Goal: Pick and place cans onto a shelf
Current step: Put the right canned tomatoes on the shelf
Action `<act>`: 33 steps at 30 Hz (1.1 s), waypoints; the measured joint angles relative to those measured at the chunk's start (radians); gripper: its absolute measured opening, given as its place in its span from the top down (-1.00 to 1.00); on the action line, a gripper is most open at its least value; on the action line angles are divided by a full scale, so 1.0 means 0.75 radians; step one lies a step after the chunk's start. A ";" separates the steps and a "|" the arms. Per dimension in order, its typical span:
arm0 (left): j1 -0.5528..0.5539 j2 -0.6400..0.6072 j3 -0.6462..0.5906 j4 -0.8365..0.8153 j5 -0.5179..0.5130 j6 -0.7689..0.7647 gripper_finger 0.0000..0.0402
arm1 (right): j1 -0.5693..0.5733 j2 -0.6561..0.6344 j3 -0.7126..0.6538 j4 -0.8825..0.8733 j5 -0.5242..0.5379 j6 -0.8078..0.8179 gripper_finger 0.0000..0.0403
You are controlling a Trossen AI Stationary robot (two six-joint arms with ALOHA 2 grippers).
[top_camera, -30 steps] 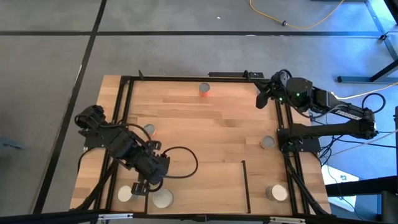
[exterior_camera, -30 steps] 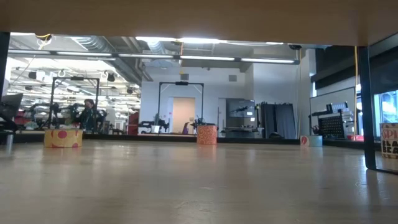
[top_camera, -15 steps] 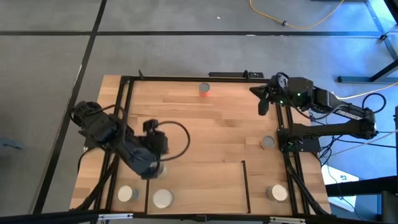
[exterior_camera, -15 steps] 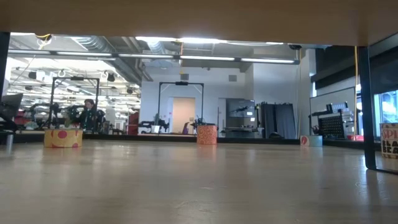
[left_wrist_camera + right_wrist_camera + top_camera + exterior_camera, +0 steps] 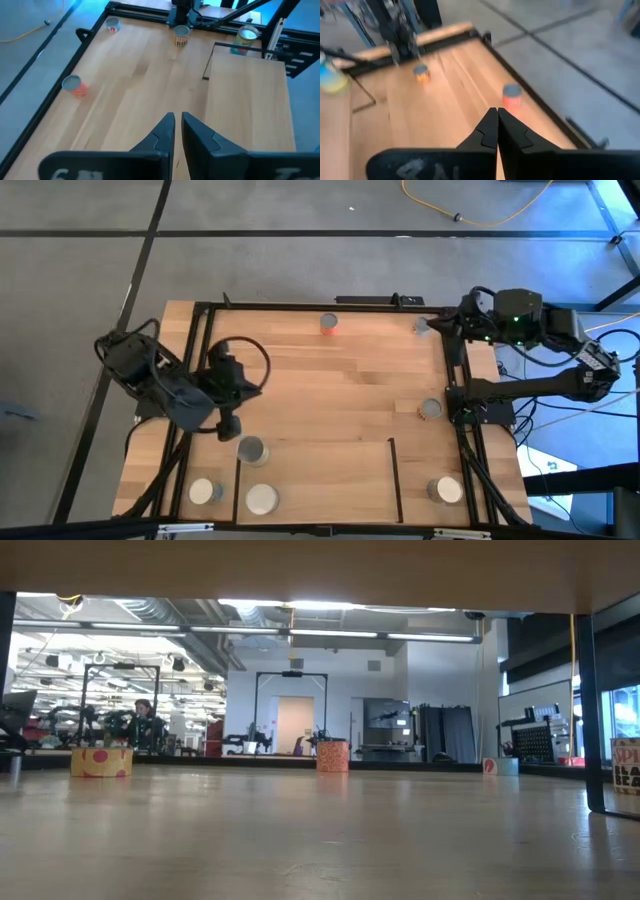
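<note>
The shelf [image 5: 320,480] lies at the table's near middle and also shows in the left wrist view [image 5: 250,100]. A grey-topped can [image 5: 250,448] stands at its far left corner, and a white-topped can [image 5: 262,498] stands near its front. My left gripper [image 5: 227,425] is shut and empty just beyond that corner; its wrist view [image 5: 177,130] shows closed fingers. My right gripper [image 5: 432,326] is shut and empty at the far right corner, as its wrist view [image 5: 497,120] shows. A small can [image 5: 422,326] stands there by its tip.
Loose cans stand on the table: an orange one [image 5: 329,323] at the far edge, one [image 5: 430,408] at the right, one [image 5: 447,490] right of the shelf and one [image 5: 203,491] left of it. Another orange can [image 5: 422,73] shows in the right wrist view.
My left gripper has drawn back from the near edge, by the two front cans, toward the far side. This uncovers the grey-topped can standing at the shelf's far left corner. My right gripper has pulled back toward the table's right edge.
</note>
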 joint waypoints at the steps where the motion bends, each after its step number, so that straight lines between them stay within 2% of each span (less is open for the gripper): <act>1: 0.000 -0.020 -0.020 0.000 -0.001 0.006 0.89 | 0.000 0.012 0.029 -0.066 -0.004 0.000 0.98; 6: 0.000 -0.151 -0.169 -0.002 -0.049 -0.001 0.95 | 0.001 0.075 0.125 -0.373 -0.192 0.011 0.98; 11: 0.000 -0.280 -0.320 -0.002 -0.060 -0.026 0.99 | 0.032 0.118 0.133 -0.501 -0.437 0.045 0.99; 16: 0.000 -0.380 -0.427 -0.001 -0.060 -0.026 0.99 | 0.098 0.165 0.133 -0.697 -0.608 0.005 0.99; 22: 0.000 -0.481 -0.512 -0.002 -0.078 -0.035 0.99 | 0.215 0.169 0.089 -0.687 -0.956 -0.115 0.99; 29: 0.001 -0.536 -0.593 0.000 -0.068 -0.036 1.00 | 0.377 0.164 -0.025 -0.688 -0.984 0.033 0.98; 33: 0.001 -0.565 -0.653 -0.001 -0.006 -0.036 1.00 | 0.442 0.165 -0.111 -0.687 -1.023 0.047 0.97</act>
